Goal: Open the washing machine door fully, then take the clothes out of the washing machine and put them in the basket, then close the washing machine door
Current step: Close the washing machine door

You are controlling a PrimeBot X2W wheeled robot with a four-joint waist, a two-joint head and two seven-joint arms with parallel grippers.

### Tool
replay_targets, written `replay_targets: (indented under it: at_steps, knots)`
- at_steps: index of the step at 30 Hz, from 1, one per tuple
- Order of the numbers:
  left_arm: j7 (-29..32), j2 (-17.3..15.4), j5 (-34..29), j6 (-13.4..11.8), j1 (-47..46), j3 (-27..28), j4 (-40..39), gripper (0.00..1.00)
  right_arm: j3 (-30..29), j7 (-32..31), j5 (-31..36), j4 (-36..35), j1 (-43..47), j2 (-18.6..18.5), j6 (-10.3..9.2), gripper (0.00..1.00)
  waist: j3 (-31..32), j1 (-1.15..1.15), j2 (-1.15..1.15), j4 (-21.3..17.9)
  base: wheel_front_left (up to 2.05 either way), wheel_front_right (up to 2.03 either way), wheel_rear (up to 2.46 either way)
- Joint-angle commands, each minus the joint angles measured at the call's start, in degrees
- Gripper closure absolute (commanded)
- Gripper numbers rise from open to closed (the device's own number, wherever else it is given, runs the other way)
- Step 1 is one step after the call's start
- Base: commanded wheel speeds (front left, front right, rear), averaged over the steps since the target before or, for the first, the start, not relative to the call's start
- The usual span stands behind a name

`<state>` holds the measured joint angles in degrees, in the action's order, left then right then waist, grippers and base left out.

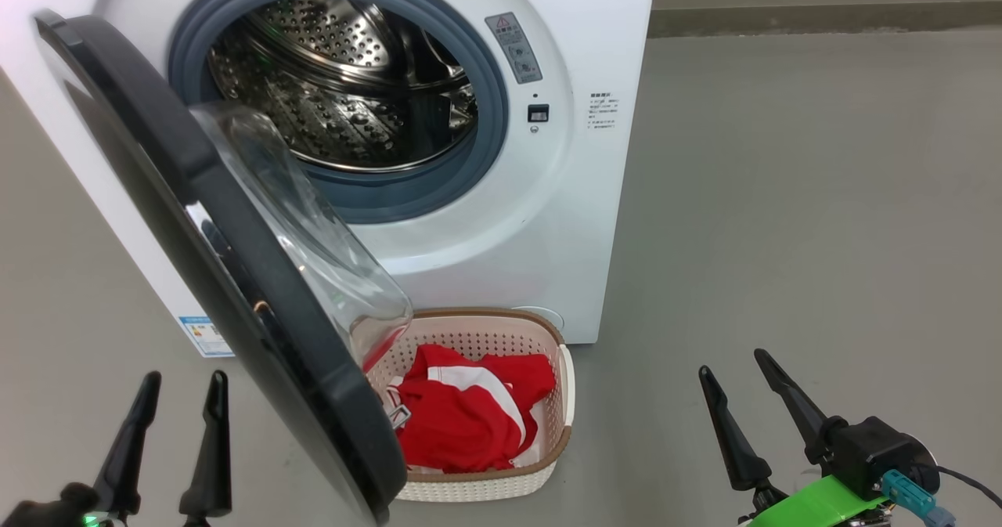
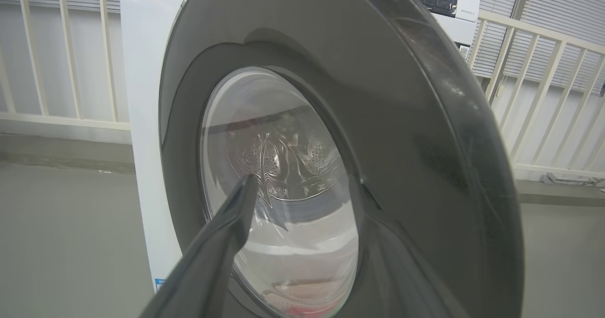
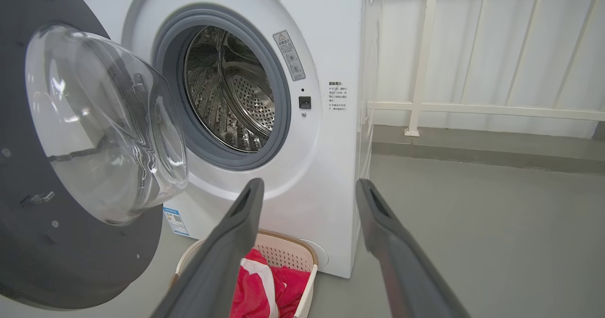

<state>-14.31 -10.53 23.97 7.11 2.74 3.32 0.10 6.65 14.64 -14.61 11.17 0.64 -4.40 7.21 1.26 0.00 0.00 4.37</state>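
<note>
Down at the left, the left claw [image 1: 185, 378] hangs above the grey floor [image 1: 783, 237], its two long dark fingers apart and holding nothing. Just to its right the washing machine door [image 1: 168, 159] stands swung out. Its wide glossy black rim cuts across between that claw and the basket [image 1: 477, 484], hiding the basket's left end. The bulging clear glass bowl [image 1: 313, 229] of the door reaches over the basket's far left corner. In the left wrist view the door's outer face is so close that one finger merges with the dark rim and is hard to make out. Behind the door sits the washing machine [image 1: 548, 221], big, white and smooth. A grey rubber ring [image 1: 485, 120] surrounds the perforated steel drum [image 1: 344, 81], where bare shiny metal shows. Small stickers [image 1: 513, 45] on the front are too fine to read. The cream basket, perforated plastic with brown trim, sits on the floor just in front of the machine's foot. In it lie the clothes [image 1: 462, 417], crumpled soft red fabric with white stripes. Further right, well apart from the basket, the right claw [image 1: 732, 362] hovers over the floor with its fingers spread and nothing between them. A pale railing [image 3: 472, 107] runs along the wall beyond.
</note>
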Motion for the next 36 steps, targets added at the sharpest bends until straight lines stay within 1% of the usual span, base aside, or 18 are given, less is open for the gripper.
replay_targets:
  at_steps: [1, 5, 7, 13, 20, 36]
  knots:
    - [-0.7, -0.4, -1.4, 0.3, -0.7, 2.4, -1.6, 0.0, 1.2, 0.4, -0.3, -1.6, -2.7, -0.2, 0.28, 0.0, -0.1, 0.0, 0.0, -0.1, 0.0, 0.0, 0.0]
    - [-0.7, 2.2, -6.8, 0.3, 0.0, 4.2, -0.6, 0.0, 1.3, 0.4, -0.3, -1.5, -3.0, -0.2, 0.28, 0.0, -0.3, 0.0, 0.0, -0.4, 0.0, 0.0, 0.0]
    - [-0.7, 2.9, -9.0, 0.3, 0.2, 4.7, 0.0, 0.0, 1.3, 0.4, -0.3, -1.5, -3.0, -0.2, 0.28, 0.0, -0.4, 0.0, 0.0, -0.4, 0.0, 0.0, 0.0]
    - [-0.7, 4.6, -11.9, 0.4, 1.7, 6.1, 2.5, 0.0, 1.4, 0.4, -0.4, -1.4, -3.0, -0.3, 0.28, 0.0, -0.2, 0.0, 0.0, -0.6, 0.0, 0.0, 0.0]
    - [-0.7, 5.8, -11.9, 0.4, 2.4, 6.5, 2.9, 0.0, 1.4, 0.4, -0.3, -1.5, -2.6, -0.5, 0.28, 0.0, 0.2, 0.0, 0.0, -0.4, 0.0, 0.0, 0.0]
    - [-0.7, 6.4, -13.7, 0.4, 2.6, 7.4, 2.3, 0.0, 1.7, 0.4, -0.5, -1.6, -2.5, -0.8, 0.28, 0.0, 0.0, 0.0, 0.0, -0.3, 0.0, 0.0, 0.0]
